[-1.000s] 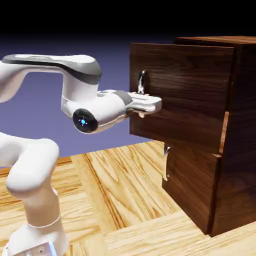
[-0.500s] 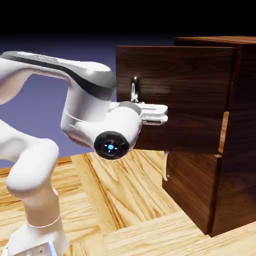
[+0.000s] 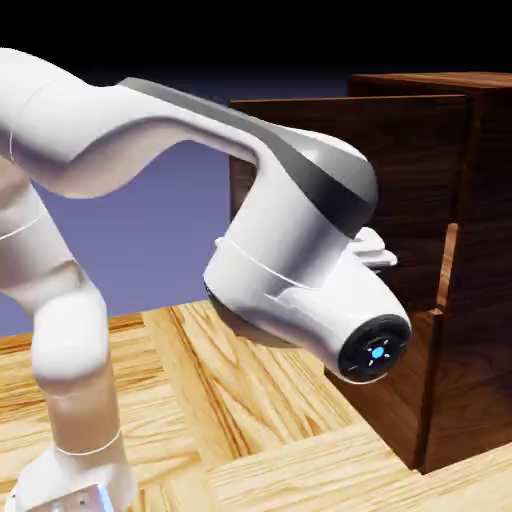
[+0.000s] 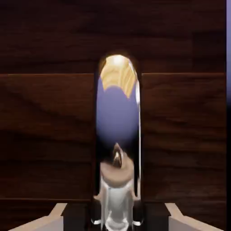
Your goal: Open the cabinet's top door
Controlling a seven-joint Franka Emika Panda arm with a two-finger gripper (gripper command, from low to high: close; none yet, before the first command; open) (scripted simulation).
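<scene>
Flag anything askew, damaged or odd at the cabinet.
Nothing damaged. The top door stands out from the cabinet, as the task intends. The hand view shows its silver handle close between the pincer fingertips.

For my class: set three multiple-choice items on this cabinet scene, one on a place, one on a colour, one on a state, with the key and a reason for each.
1. In the hand view, where is the silver handle?
A. At the far left edge
B. Upright in the middle, between the pincer's tips
C. Out of view

2. What colour is the cabinet?
A. Dark brown wood grain
B. White
C. Green

3. How does the top door stand?
A. Flush shut
C. Taken off
B. Pulled out from the cabinet's front

Key: 1 B, the handle rises from between the pincer tips at the bottom edge. 2 A, its panels show dark brown grain. 3 B, the exterior view shows the door projecting out from the cabinet body.
</scene>
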